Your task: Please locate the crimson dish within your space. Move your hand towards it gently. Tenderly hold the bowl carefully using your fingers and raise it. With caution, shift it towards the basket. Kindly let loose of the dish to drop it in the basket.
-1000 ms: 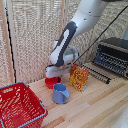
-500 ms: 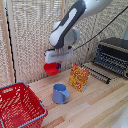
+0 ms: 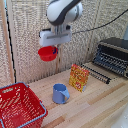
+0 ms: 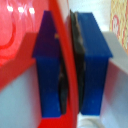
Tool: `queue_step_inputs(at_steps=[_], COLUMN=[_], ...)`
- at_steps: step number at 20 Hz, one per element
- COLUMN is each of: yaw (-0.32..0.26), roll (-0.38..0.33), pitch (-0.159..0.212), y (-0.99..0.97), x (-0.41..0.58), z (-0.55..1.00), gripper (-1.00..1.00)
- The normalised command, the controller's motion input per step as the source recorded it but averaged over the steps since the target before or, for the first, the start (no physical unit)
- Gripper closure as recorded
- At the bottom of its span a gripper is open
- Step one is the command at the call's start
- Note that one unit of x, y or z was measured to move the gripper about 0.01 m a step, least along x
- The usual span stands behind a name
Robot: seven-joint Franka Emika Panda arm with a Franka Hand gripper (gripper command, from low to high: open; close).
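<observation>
A pale wooden table (image 3: 95, 107) stood before a woven wall. The white boxy gripper (image 3: 52, 42) hung high in the upper middle, pinching the small red plastic bowl (image 3: 48, 53) by its rim, far above the big red mesh basket (image 3: 20, 107) at lower left.

bowl (image 3: 48, 53) hangs seemingly above mug (image 3: 60, 93), basket (image 3: 20, 106) at exterior view's left.

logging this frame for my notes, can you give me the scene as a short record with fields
gripper: white gripper raised above the table, shut on the rim of the bowl
bowl: small red bowl held in the air, off the table
grip detail: blue fingers pinch the red rim from both sides
basket: red mesh basket at the exterior view's lower left, bowl not yet over it
mug: blue mug on the wooden table
other: patterned box, toaster oven
</observation>
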Motion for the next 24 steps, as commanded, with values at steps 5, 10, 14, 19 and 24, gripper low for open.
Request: queue_step_inputs(at_steps=[5, 10, 14, 19, 24], yaw=[0.000, 0.000, 0.000, 0.000, 0.000], roll=[-0.007, -0.030, -0.045, -0.060, -0.101], pitch=[-0.028, 0.000, -0.001, 0.000, 0.000], y=[0.86, 0.95, 0.96, 0.95, 0.84], x=[-0.237, -0.090, -0.037, -0.034, -0.051], z=[0.67, 0.14, 0.00, -0.09, -0.29], gripper=[1.00, 1.00, 1.00, 1.00, 1.00])
